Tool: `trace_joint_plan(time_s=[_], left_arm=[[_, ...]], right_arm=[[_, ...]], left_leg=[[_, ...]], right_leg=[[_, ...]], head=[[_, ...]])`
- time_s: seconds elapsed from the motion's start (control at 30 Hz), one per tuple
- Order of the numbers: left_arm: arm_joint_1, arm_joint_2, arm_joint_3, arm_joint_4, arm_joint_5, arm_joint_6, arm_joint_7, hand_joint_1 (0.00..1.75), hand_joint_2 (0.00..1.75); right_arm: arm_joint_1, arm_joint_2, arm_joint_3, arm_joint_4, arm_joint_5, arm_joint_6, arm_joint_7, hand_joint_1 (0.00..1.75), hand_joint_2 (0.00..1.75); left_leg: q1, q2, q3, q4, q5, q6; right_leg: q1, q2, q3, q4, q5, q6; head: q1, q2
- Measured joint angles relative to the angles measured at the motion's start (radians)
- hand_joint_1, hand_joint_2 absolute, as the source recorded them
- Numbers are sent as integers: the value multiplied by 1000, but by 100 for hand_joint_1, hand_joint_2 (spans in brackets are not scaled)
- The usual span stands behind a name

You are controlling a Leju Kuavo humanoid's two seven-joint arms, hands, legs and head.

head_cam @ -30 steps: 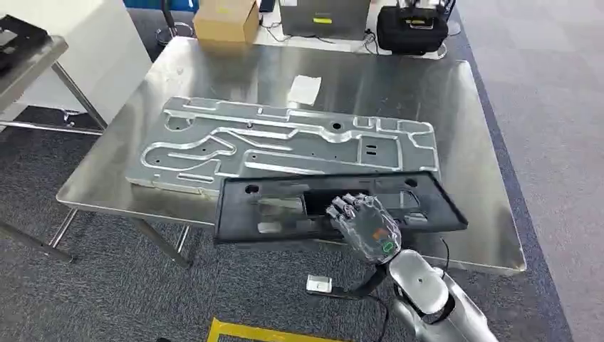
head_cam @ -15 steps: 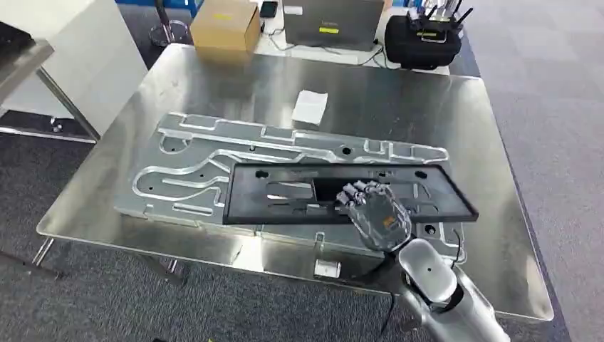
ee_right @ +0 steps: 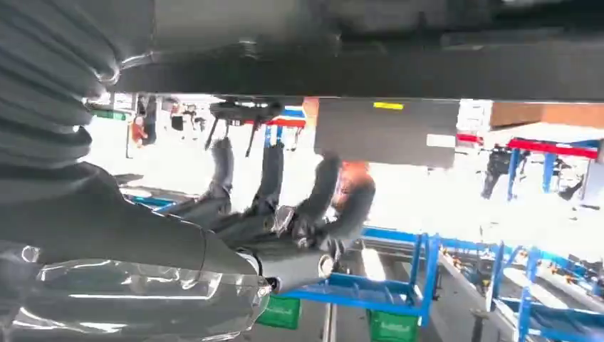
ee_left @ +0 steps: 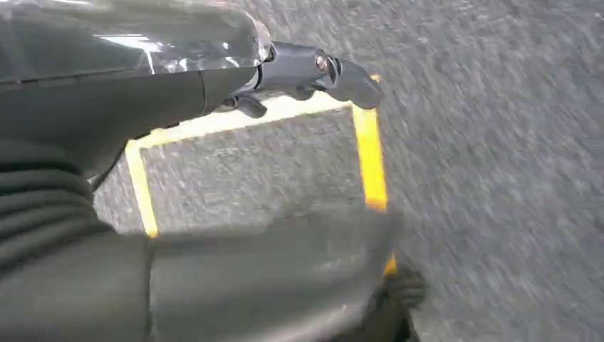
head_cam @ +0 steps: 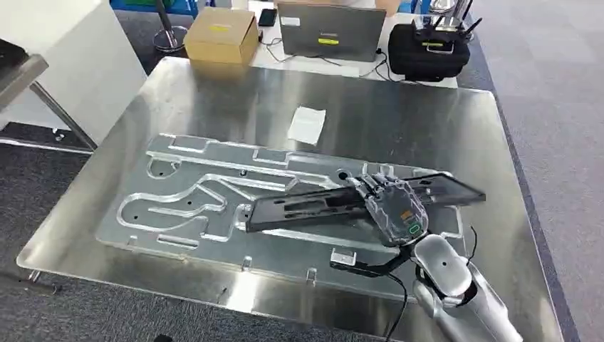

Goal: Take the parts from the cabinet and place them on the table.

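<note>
Over the bench (head_cam: 214, 92), at five o'clock in the head view, the right hand (head_cam: 393, 209) lets go of the black part (head_cam: 313, 205) flat above the silver plate (head_cam: 178, 206), likely to lay it down. Right wrist view: fingers (ee_right: 335, 199) are open and clear of its edge. Left wrist view: the left hand (ee_left: 299, 75) hangs over floor; its grip I cannot tell.

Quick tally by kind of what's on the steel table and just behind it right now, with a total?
Silver metal panel: 1
Black panel, by the right hand: 1
White paper: 1
Cardboard box: 1
Laptop: 1
Black case: 1
Total: 6
</note>
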Motion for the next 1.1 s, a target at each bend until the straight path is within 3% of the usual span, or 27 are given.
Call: trace_joint_plan(time_s=[0.1,0.13,0.17,0.2,0.27,0.33,0.37,0.43,0.5,0.57,0.6,0.63,0.67,0.7,0.77,0.8,0.9,0.97,1.0,1.03,1.1], left_arm=[[-1,2,0,0,10,0,0,0,0],[1,3,0,0,10,0,0,0,0],[2,3,0,0,9,0,1,0,0],[2,3,0,0,9,0,1,0,0],[2,3,0,0,9,0,1,0,0],[0,5,0,0,9,1,1,0,0],[2,5,0,0,9,2,2,0,0],[6,7,0,0,12,2,2,0,0],[3,6,1,0,17,-1,2,0,0],[3,6,3,0,27,-6,1,0,0],[4,6,3,0,29,-8,0,0,0],[4,6,4,0,31,-12,0,0,0],[5,6,4,0,31,-14,0,0,0],[6,6,4,0,31,-14,0,0,0],[5,5,4,0,31,-17,0,0,0],[4,5,4,0,31,-17,0,0,0],[4,5,5,0,31,-17,-2,0,0],[7,5,5,0,30,-18,-2,0,0],[6,5,5,0,31,-18,-2,0,0],[7,4,5,0,31,-18,-2,0,0],[6,4,5,0,31,-20,-2,0,0]], right_arm=[[5,0,-3,7,-1,-2,-2,0,0],[10,0,-5,11,-2,-2,-3,0,0],[14,1,-6,14,-2,-2,-3,0,0],[17,1,-7,14,-2,-2,-4,0,0],[21,1,-11,16,-5,-3,-4,0,0],[25,0,-16,21,-8,-6,-4,0,0],[30,0,-18,21,-8,-6,-4,0,0],[38,0,-23,22,-10,-8,-6,0,0],[39,0,-33,22,-11,-10,-6,0,0],[41,0,-36,22,-11,-13,-7,0,0],[47,0,-37,23,-11,-13,-8,0,0],[52,0,-39,25,-11,-14,-8,0,0],[55,0,-39,26,-11,-14,-8,0,0],[55,0,-40,26,-11,-14,-8,0,0],[54,0,-42,26,-11,-14,-8,0,0],[52,0,-43,25,-11,-15,-9,0,0],[53,0,-44,24,-12,-16,-11,0,0],[53,0,-44,24,-12,-16,-13,0,0],[51,0,-44,24,-13,-16,-13,0,0],[51,1,-44,23,-13,-17,-13,0,0],[53,2,-44,23,-14,-17,-15,0,0]], left_leg=[[3,2,-125,203,-88,-12],[3,2,-152,228,-88,-14],[3,2,-155,204,-58,-13],[3,3,-141,146,-9,-11],[3,3,-86,-27,114,-4],[-7,3,-85,-63,82,8],[-7,3,-86,-56,109,17],[-5,3,-85,-59,116,28],[3,7,-79,-75,126,40],[4,8,-81,-74,127,42],[4,8,-83,-74,127,42],[4,8,-85,-72,128,42],[4,8,-87,-70,128,42],[4,8,-89,-68,128,41],[4,8,-90,-65,131,37],[3,7,-91,-65,134,32],[3,6,-97,-68,147,9],[2,2,-101,-71,156,-6],[6,4,-114,-49,121,-8],[6,5,-133,6,63,-10],[6,5,-181,173,-43,-16]], right_leg=[[3,0,13,1,-17,-8],[3,0,18,2,-22,-8],[3,2,24,5,-29,-8],[3,3,30,7,-35,-7],[3,4,43,13,-49,-1],[6,5,37,17,-51,6],[6,6,35,17,-52,11],[6,7,38,15,-48,24],[4,2,27,49,-93,38],[-4,0,-25,180,-174,47],[-9,-1,-55,251,-204,51],[-12,-2,-74,295,-215,54],[-15,-3,-69,290,-200,56],[-18,-6,-44,244,-169,57],[-20,-8,56,68,-88,54],[-19,-8,82,8,-94,52],[-6,-5,71,14,-74,40],[-12,-8,63,1,-55,21],[-13,-12,58,-3,-45,13],[-13,-12,46,-3,-37,4],[-8,-13,20,-1,-19,0]], head=[[-1,0],[-2,0],[-2,0],[-2,0],[-2,0],[-3,0],[-1,0],[-2,0],[1,0],[5,0],[4,0],[5,0],[5,0],[5,0],[5,0],[4,0],[3,0],[4,0],[3,0],[-3,0],[-7,0]])
